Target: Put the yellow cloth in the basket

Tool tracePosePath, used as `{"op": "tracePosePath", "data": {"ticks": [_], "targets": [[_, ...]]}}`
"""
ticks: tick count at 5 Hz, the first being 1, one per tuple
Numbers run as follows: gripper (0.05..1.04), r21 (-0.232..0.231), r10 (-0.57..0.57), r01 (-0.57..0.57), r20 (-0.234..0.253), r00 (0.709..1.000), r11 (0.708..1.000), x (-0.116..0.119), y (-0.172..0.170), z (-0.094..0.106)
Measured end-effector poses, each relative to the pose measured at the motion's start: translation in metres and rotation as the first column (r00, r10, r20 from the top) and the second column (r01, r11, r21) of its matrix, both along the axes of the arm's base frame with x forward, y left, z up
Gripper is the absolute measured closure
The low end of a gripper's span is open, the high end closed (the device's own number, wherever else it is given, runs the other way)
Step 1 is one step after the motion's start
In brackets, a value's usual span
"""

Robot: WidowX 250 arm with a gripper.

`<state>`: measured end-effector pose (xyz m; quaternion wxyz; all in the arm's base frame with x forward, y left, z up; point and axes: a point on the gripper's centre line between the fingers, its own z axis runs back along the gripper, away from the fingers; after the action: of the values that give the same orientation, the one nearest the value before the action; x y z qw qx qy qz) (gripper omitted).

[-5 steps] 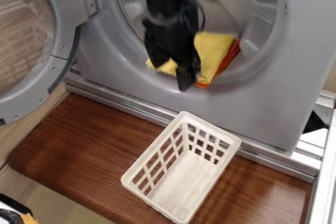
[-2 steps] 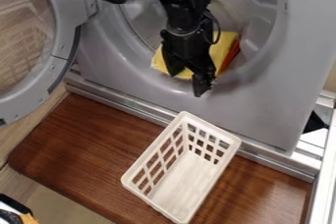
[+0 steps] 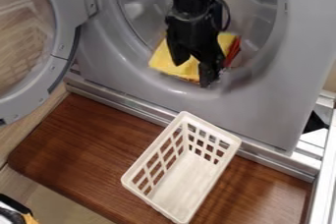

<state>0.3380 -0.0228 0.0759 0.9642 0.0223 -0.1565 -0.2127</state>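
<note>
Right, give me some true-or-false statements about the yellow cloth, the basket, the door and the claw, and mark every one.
1. The yellow cloth lies in the round opening of the machine. True.
2. The basket already holds the yellow cloth. False: the cloth is up in the opening, outside the basket.
3. The claw has its two fingers apart. True.
4. The basket stands inside the machine. False: it is on the brown wooden board in front of it.
5. The round door is open, at the left of the view. True.
6. The red-orange cloth shows at the left edge of the yellow one. False: it shows at the right.
</note>
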Motion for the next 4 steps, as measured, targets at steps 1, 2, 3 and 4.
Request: {"op": "tracePosePath", "data": {"ticks": [1,2,3,4], "targets": [[0.083,-0.01,-0.015,0.015,0.009,1.0,1.0,0.001,-0.002,0.001],[0.083,-0.027,-0.033,0.034,0.042,0.999,0.999,0.013,-0.003,-0.001],[0.128,-0.046,-0.032,0.034,0.047,0.998,0.998,0.025,0.002,-0.009],[0.415,-0.027,-0.033,0.034,0.039,0.999,0.999,0.029,0.002,-0.013]]}}
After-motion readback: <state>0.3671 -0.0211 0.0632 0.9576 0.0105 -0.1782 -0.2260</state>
